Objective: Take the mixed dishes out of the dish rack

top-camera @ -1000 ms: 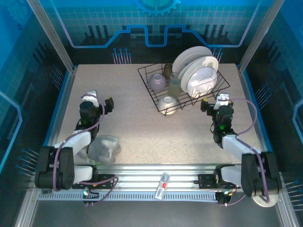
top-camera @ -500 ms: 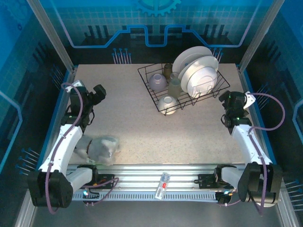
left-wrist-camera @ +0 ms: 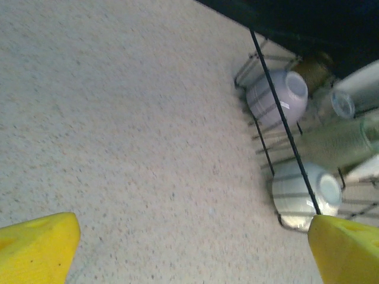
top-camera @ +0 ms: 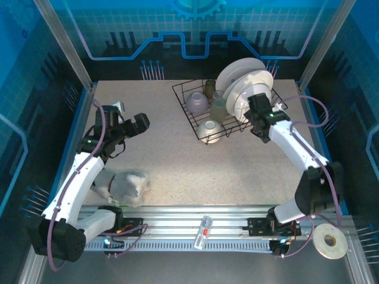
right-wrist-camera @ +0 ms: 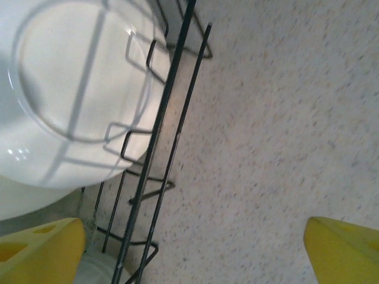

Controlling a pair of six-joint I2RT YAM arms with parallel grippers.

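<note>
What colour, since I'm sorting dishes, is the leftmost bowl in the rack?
Lilac. The bowl shows best in the left wrist view.

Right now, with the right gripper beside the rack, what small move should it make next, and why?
I would probably shift the right gripper sideways toward the white plate until its rim lies between the fingers. The jaws stand open and empty at the side wire of the dish rack, and the plate sits off to one side, so closing now would likely catch nothing.
</note>
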